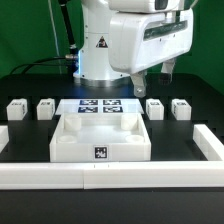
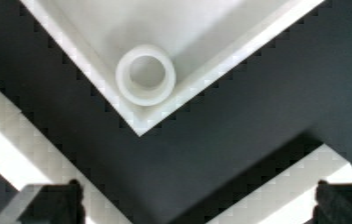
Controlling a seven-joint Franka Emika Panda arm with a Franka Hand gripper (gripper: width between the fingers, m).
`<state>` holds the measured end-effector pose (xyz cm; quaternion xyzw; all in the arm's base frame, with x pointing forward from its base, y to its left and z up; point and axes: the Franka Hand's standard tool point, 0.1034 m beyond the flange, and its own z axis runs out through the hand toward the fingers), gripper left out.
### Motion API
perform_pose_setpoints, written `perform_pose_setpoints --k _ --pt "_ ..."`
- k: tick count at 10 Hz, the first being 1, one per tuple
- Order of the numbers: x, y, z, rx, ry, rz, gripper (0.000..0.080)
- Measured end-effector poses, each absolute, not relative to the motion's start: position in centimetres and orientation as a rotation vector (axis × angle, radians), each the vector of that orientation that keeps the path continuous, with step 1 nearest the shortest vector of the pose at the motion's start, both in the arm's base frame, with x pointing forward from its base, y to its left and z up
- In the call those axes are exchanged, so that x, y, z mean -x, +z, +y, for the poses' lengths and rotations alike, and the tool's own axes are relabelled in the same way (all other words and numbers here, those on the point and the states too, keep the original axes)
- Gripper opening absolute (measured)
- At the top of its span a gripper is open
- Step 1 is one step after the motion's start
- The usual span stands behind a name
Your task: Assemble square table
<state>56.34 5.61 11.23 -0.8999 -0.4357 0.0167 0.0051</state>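
Dark triangle sign (image 1: pixel 101 43) on the arm (image 1: pixel 125 50)

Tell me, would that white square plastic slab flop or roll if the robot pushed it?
Probably neither. The white square plastic slab has a raised rim and looks thick, so likely stiff. It lies flat and wide on the black table, so it should slide, not tip or roll.

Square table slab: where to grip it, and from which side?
Probably from above, on the raised rim of the square table: the slab lies flat, looks too wide for the open gripper, and the rim is a thin upright wall. Stay off the corner socket.
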Motion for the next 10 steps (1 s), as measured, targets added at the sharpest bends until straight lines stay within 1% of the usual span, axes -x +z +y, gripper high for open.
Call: perform_pose_setpoints --k 10 --pt "-56.32 11.19 5.61 2.818 0.053 -1.364 0.0650"
